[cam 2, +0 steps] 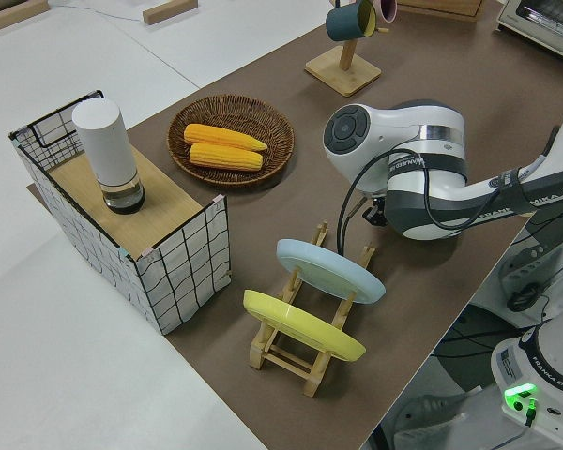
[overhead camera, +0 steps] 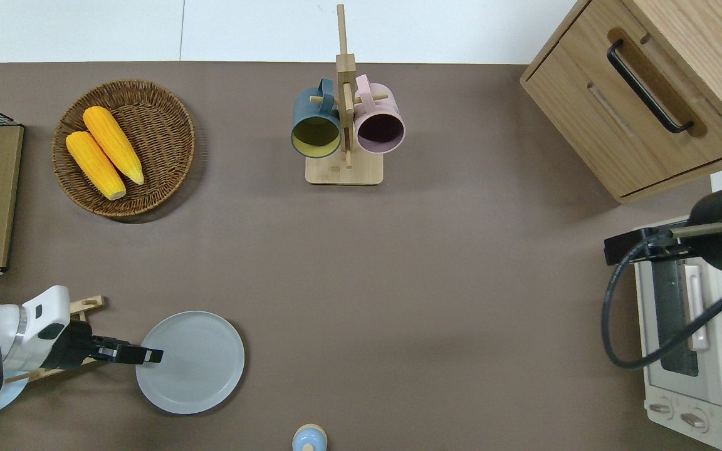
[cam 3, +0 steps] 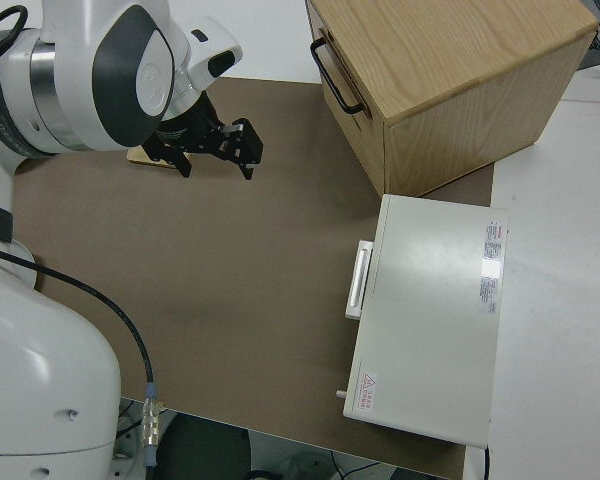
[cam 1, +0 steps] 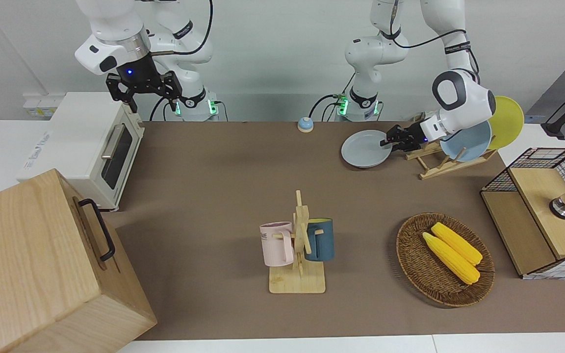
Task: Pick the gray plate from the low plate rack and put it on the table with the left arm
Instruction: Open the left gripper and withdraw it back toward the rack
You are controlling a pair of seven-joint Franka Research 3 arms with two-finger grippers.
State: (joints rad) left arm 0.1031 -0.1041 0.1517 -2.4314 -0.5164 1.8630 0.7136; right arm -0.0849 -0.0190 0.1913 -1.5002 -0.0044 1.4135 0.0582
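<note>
Gray plate out of the rack, on the tabletop

The gray plate (overhead camera: 195, 363), round and plain, lies nearly flat just beside the low plate rack (cam 1: 434, 162) on the brown tabletop (overhead camera: 398, 282), its rim being released by the left claw (overhead camera: 151, 356).

Robotics lab staged as a kitchen: two white arms bolted at a brown-matted counter (cam 1: 214, 162) bearing toaster oven (cam 1: 86, 147), mug tree (cam 1: 299, 245), corn basket (cam 1: 442, 260), bare white walls.

Smooth, faintly glossy gray plate (overhead camera: 192, 363) lying on the matt brown tabletop (overhead camera: 398, 282); beside it, a plate rack (cam 2: 305, 352) of pale bare wood. Rough woven wicker basket (overhead camera: 124, 148); cabinet (cam 1: 42, 269) of light grained wood; toaster oven (cam 3: 430, 320) with a smooth white casing.
</note>
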